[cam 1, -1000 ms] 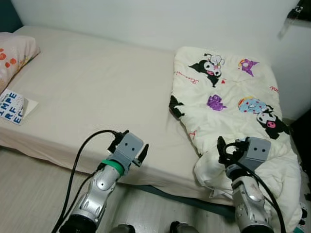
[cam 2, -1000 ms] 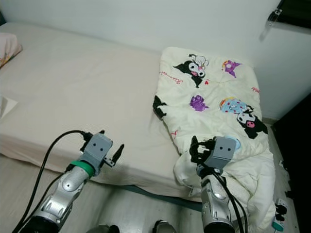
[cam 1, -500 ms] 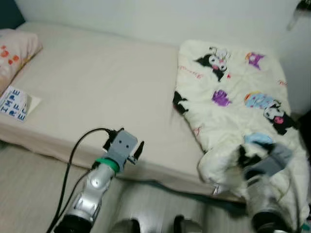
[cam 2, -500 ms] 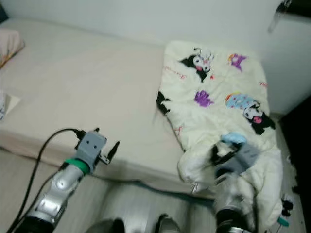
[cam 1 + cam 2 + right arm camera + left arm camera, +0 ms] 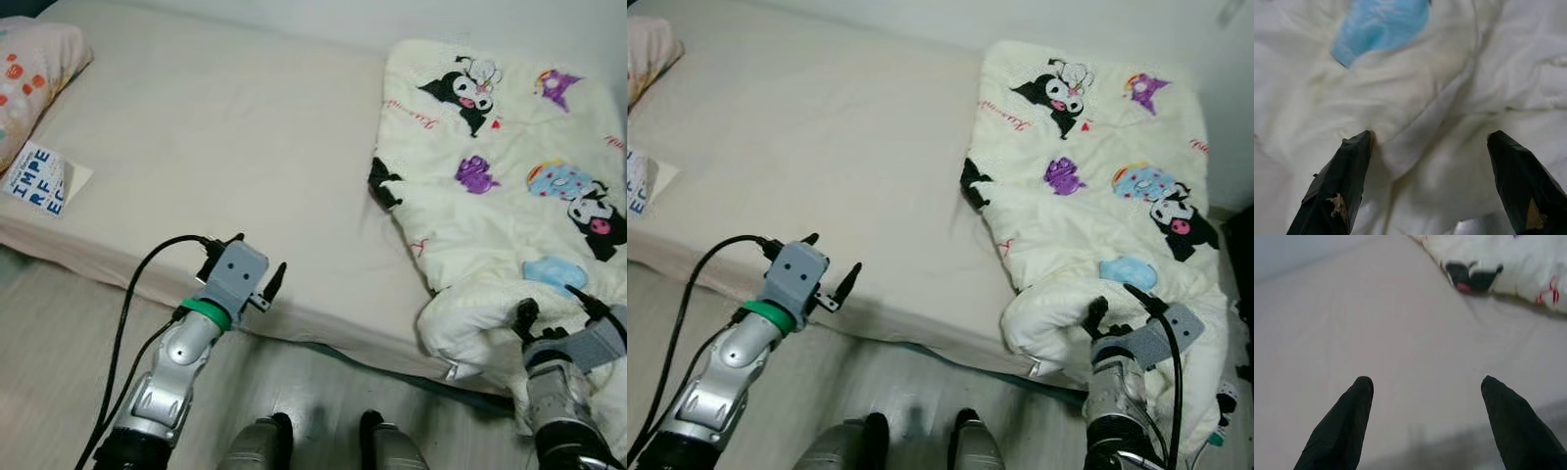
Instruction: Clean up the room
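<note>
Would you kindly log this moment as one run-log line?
left tool: open over bed edge | right tool: open at bunched comforter | nothing held
</note>
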Motion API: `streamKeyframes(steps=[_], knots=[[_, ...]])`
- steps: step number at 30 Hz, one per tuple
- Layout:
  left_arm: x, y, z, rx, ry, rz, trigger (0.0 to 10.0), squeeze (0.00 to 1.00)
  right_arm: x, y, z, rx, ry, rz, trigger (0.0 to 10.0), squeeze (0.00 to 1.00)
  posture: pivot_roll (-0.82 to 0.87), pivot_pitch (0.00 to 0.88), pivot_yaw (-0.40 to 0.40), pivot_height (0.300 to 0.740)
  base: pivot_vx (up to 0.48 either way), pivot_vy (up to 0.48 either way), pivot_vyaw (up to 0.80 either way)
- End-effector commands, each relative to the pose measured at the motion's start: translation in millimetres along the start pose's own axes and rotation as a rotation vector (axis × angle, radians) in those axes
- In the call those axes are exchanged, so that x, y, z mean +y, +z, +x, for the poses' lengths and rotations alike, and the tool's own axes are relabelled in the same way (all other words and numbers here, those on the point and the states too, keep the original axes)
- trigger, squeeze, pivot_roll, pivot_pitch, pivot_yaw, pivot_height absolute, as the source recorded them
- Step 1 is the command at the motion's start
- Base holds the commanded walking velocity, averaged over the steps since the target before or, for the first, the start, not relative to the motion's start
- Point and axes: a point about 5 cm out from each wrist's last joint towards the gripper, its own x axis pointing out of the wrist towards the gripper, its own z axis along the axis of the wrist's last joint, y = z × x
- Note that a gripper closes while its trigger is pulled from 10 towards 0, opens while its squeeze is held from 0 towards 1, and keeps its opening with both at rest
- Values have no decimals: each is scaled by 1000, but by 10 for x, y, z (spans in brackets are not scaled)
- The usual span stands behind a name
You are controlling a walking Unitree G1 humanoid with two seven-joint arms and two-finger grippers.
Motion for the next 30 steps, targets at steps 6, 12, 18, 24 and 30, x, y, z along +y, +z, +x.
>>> streamKeyframes(steps=[6, 12, 18, 24, 30], knots=[[48, -40, -137, 52, -17, 13, 10000, 0, -66, 187, 52, -65, 11, 32, 10000, 0, 198, 341, 143, 740, 0, 0, 0], [87, -28, -200, 65, -18, 21, 10000, 0, -55, 350, 106, -104, 32, 59, 10000, 0, 217, 347, 150, 740, 0, 0, 0], [91, -7, -225, 75, -24, 24, 10000, 0, -19, 357, 123, -94, 63, 97, 0, 0, 226, 343, 154, 740, 0, 0, 0], [85, 5, -227, 78, -30, 25, 10000, 0, 39, 348, 136, -75, 111, 131, 0, 0, 228, 336, 155, 740, 0, 0, 0], [76, 9, -219, 78, -33, 24, 10000, 0, 46, 326, 147, -38, 98, 141, 0, 0, 227, 326, 153, 740, 0, 0, 0]])
